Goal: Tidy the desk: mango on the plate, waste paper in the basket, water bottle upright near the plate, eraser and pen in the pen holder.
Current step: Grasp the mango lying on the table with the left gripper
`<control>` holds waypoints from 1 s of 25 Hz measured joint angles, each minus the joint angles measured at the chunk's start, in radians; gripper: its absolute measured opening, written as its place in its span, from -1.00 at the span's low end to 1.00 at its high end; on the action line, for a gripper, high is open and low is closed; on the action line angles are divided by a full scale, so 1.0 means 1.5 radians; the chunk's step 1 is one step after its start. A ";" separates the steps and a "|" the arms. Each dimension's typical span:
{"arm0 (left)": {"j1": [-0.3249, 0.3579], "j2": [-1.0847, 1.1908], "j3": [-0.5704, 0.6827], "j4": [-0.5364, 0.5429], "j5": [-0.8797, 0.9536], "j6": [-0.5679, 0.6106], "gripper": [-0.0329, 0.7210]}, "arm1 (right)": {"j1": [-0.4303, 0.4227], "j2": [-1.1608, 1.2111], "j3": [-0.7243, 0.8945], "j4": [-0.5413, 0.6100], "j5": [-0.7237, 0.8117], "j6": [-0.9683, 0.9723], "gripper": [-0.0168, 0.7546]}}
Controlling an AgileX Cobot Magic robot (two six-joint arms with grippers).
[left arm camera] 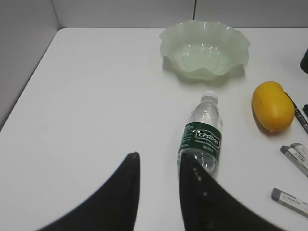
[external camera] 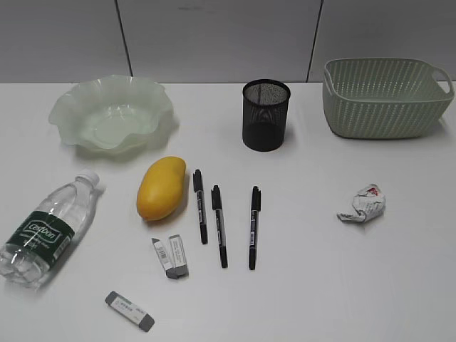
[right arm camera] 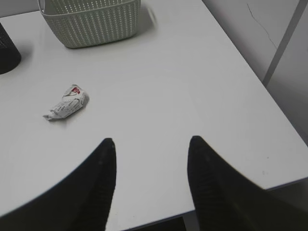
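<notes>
The mango (external camera: 162, 187) lies on its side on the desk (external camera: 342, 285) just in front of the empty plate (external camera: 112, 114), so nothing is sorted yet. Left of the mango the water bottle (external camera: 46, 228) lies flat, cap toward the plate; right of it lie three pens (external camera: 219, 225), with erasers (external camera: 171, 256) in front, the pen holder (external camera: 266, 114) behind, and the waste paper (external camera: 363, 204) and basket (external camera: 386, 97) far right. The left gripper (left arm camera: 159, 166), jaws somewhat apart, hovers empty high above the desk, well short of the bottle, likely the first pick; the right gripper (right arm camera: 151, 149), jaws wide apart, holds nothing.
</notes>
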 joint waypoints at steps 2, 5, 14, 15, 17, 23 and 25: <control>0.000 0.000 0.000 0.000 0.000 0.000 -0.34 | 0.000 0.000 0.000 0.000 0.000 0.000 0.06; 0.000 0.000 0.000 0.000 0.000 0.000 -0.34 | 0.000 0.000 0.000 0.000 0.000 0.000 0.06; 0.000 0.000 0.000 0.000 0.000 0.000 -0.34 | 0.000 0.000 0.000 0.000 0.000 0.000 0.06; 0.000 0.000 0.000 0.000 0.000 0.000 -0.34 | 0.000 0.000 0.000 0.000 0.000 0.000 0.06; 0.000 0.000 0.000 0.000 0.000 0.000 -0.34 | 0.000 0.000 0.000 0.000 0.000 0.000 0.06; 0.000 0.000 0.000 -0.006 0.000 0.000 -0.34 | 0.000 0.000 0.000 0.000 0.000 0.000 0.06; 0.000 0.002 -0.001 -0.026 -0.001 0.001 -0.34 | 0.000 0.000 0.000 0.000 0.000 0.000 0.06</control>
